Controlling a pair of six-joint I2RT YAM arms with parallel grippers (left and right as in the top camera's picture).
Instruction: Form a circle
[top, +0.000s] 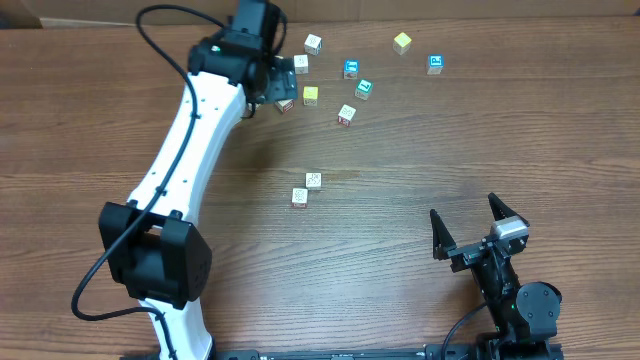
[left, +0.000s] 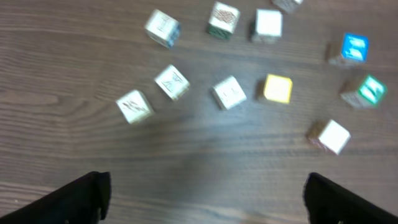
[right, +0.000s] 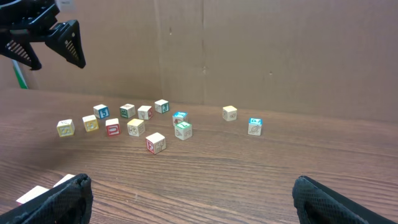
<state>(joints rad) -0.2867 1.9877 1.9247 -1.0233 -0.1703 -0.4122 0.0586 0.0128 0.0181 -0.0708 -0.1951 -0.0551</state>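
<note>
left arm (top: 190, 140) is stretching from lower left to upper centre | left pincer (top: 283, 88) is hanging released, just left of the ring of cubes (top: 311, 95) on the tabletop (top: 450, 140), upper centre | right pincer (top: 464, 215) is pointing upward, spread wide, lower right

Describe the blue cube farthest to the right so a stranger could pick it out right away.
Find the white left arm stretched to the table's far side, with small cubes scattered by its tip. Follow them rightward to the end. The last is the blue cube, blue-topped unlike the yellow cube nearest it, and well clear of the other blue one.
</note>
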